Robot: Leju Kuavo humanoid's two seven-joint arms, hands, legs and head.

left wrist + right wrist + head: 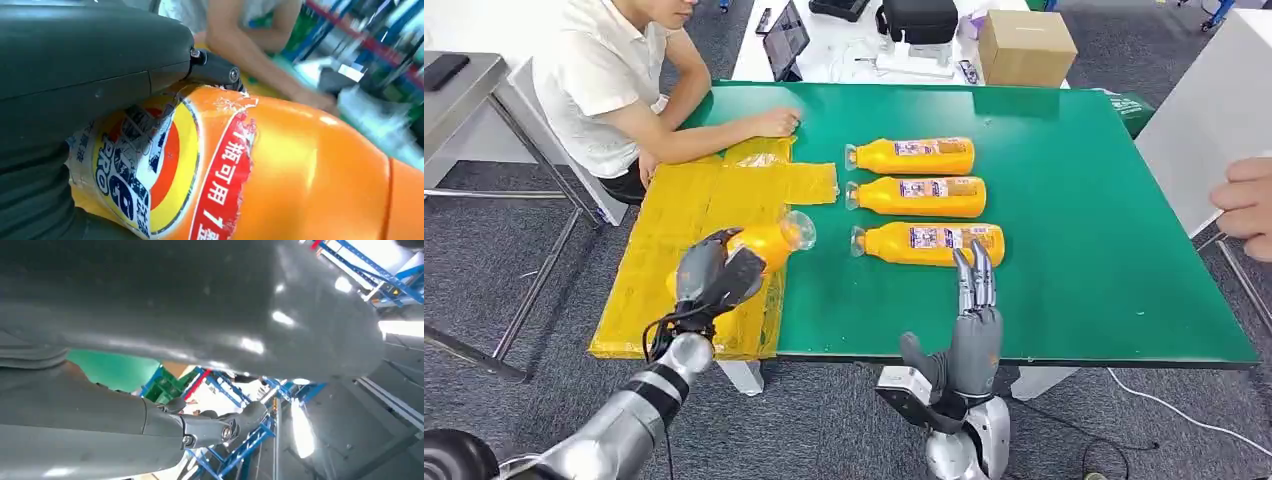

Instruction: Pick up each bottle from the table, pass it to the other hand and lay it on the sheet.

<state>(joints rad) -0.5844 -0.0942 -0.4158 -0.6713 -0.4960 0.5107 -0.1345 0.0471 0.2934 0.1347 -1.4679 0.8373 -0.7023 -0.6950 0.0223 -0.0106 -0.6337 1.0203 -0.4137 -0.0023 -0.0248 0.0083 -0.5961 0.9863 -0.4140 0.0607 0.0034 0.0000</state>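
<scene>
My left hand (717, 276) grips an orange bottle (774, 241) over the yellow sheet (686, 210) at the table's left side, its clear cap end pointing to the right. Close up, that bottle (280, 170) shows its label under my dark fingers (215, 70). Three more orange bottles lie in a row on the green table (1084, 230): a far one (914, 155), a middle one (919, 196) and a near one (932, 243). My right hand (969, 320) stands near the front edge, fingers straight and pointing up, empty, just short of the near bottle.
A person in a white shirt (604, 80) sits at the far left with a hand (776, 122) on the sheet's far end. Another person's hand (1246, 205) enters at the right edge. A cardboard box (1026, 46) and a tablet (786, 40) sit behind the table.
</scene>
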